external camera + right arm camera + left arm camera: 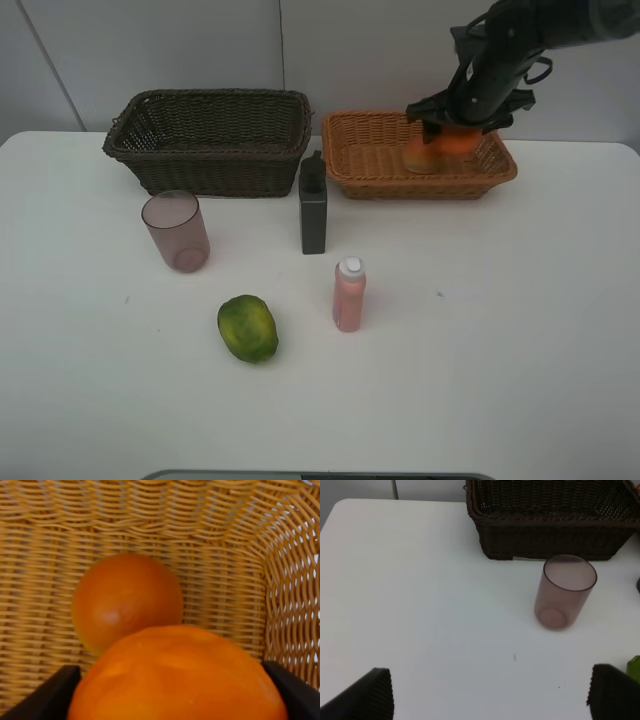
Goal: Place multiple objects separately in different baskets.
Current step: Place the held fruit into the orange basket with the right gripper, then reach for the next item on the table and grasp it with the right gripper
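Observation:
My right gripper is shut on the orange, low inside the orange-tan basket. In the right wrist view the orange fills the gap between the dark fingers, and the peach-like fruit lies on the basket floor just beyond it. The same fruit shows beside the orange from above. My left gripper is open over bare table, short of the mauve cup. The dark brown basket holds nothing that I can see.
On the table stand the cup, a dark grey flat bottle between the baskets, and a pink white-capped bottle. A green fruit lies near the front. The dark basket's wall is behind the cup.

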`<state>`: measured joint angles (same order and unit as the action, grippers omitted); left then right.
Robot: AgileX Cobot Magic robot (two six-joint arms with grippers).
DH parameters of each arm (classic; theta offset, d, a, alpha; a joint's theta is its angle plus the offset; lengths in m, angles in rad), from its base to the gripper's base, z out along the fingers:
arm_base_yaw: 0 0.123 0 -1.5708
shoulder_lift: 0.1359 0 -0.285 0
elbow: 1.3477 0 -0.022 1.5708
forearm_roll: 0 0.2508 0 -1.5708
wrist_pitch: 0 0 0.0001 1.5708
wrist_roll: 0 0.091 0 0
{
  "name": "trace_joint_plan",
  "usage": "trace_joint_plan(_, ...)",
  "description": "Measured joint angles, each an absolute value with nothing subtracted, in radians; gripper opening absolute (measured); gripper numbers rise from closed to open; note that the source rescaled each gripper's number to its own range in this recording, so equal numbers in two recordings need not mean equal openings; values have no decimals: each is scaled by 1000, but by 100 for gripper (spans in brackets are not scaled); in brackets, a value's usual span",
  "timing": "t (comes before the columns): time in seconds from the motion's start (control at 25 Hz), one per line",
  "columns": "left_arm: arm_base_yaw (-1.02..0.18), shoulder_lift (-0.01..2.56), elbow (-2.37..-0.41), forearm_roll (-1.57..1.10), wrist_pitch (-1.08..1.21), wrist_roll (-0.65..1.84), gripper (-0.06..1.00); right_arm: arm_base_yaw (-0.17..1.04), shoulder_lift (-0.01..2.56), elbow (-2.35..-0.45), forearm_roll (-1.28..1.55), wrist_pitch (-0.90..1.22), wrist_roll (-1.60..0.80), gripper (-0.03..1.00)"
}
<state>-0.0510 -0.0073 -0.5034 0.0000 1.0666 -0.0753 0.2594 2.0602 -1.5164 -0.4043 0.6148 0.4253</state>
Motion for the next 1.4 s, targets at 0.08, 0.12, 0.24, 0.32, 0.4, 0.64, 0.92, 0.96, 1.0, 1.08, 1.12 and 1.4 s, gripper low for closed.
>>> trace_joint_plan(0.08, -51, -7, -503, 0, 1067, -75, 100, 259, 2068, -1516, -420, 615, 425, 59)
trace_joint_plan(0.12, -51, -7, -503, 0, 1067, -75, 100, 259, 2072, -1516, -424, 615, 425, 59)
trace_joint_plan(0.24, -51, -7, -503, 0, 1067, -75, 100, 259, 2073, -1516, -447, 612, 425, 77)
trace_joint_plan(0.32, -51, -7, -503, 0, 1067, -75, 100, 259, 2073, -1518, -450, 608, 425, 89)
trace_joint_plan(0.4, -51, -7, -503, 0, 1067, -75, 100, 259, 2073, -1518, -450, 606, 425, 93)
trace_joint_plan(0.64, -51, -7, -503, 0, 1067, -75, 100, 259, 2051, -1518, -449, 635, 425, 95)
trace_joint_plan(0.92, -51, -7, -503, 0, 1067, -75, 100, 292, 1955, -1518, -380, 748, 369, 95)
trace_joint_plan(0.96, -51, -7, -503, 0, 1067, -75, 100, 302, 1944, -1518, -361, 770, 349, 95)
trace_joint_plan(1.0, -51, -7, -503, 0, 1067, -75, 100, 312, 1929, -1518, -344, 790, 327, 95)
trace_joint_plan(1.08, -51, -7, -503, 0, 1067, -75, 100, 340, 1903, -1518, -319, 839, 304, 95)
trace_joint_plan(1.12, -51, -7, -503, 0, 1067, -75, 100, 353, 1893, -1518, -310, 860, 301, 95)
trace_joint_plan(1.4, -51, -7, -503, 0, 1067, -75, 100, 497, 1816, -1518, -282, 987, 294, 95)
